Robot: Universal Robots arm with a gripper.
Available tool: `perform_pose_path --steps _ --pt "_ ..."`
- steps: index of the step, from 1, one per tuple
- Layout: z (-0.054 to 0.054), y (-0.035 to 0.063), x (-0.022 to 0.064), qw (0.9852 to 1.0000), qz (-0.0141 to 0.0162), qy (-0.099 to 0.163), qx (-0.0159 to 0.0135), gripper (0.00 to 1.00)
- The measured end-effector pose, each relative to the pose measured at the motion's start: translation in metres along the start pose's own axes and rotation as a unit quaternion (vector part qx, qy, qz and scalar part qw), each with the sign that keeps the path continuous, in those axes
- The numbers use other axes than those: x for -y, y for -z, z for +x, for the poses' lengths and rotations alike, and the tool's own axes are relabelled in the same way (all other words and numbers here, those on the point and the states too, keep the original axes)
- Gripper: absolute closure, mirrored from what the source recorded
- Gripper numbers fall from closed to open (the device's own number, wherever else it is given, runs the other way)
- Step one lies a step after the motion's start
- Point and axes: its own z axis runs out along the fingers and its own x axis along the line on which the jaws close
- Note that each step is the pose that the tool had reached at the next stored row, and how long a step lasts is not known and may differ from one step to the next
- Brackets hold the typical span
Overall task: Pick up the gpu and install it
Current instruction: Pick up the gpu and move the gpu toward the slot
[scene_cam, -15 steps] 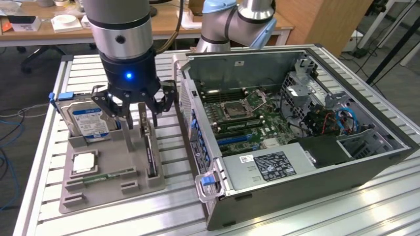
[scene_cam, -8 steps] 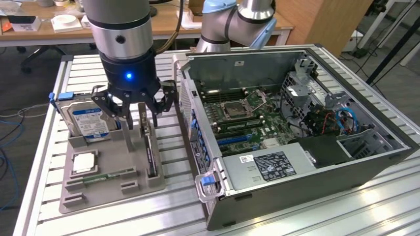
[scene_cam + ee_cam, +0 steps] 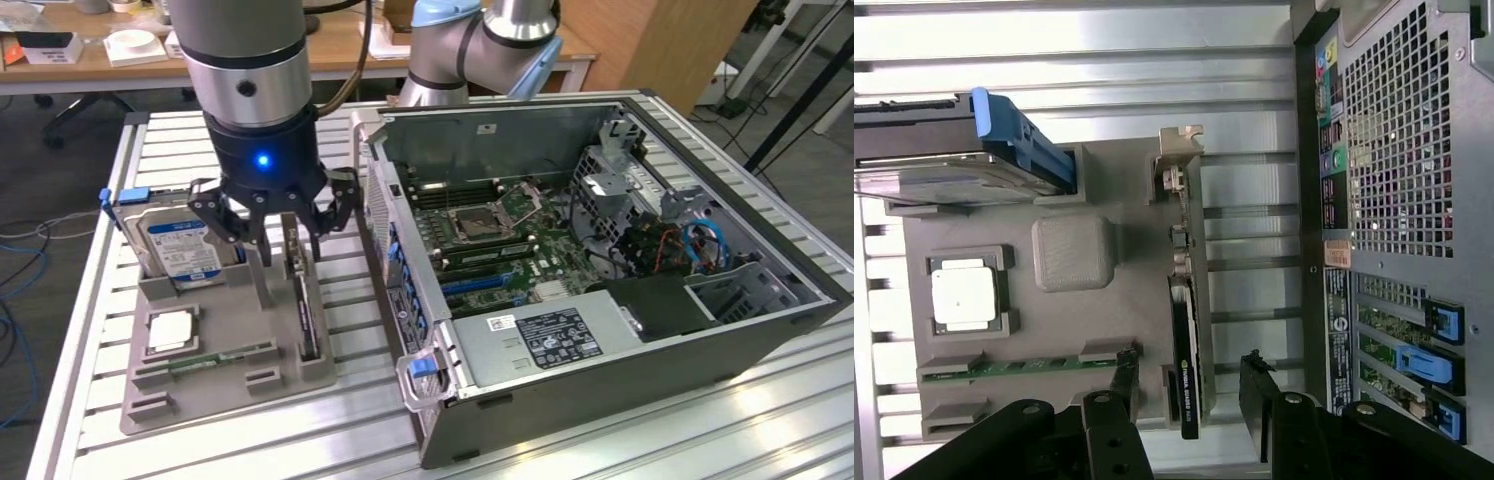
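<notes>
Where the graphics card (image 3: pixel 304 300) (image 3: pixel 1189 300) is stood on edge in the grey holder (image 3: pixel 200 395), beside the open computer case (image 3: pixel 667 370), the fingers (image 3: pixel 1256 395) are held spread apart on either side of it.

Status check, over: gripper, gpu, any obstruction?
Gripper open, low over the gpu, straddling it, no contact seen. Gpu on edge in grey holder, not installed. Hard drive alongside, apart from gripper.
</notes>
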Motion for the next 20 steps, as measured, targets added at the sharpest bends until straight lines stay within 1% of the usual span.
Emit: perform_pose_path --steps 20 --pt "0.0 -0.0129 0.0007 1.0 0.0 0.0 0.0 0.47"
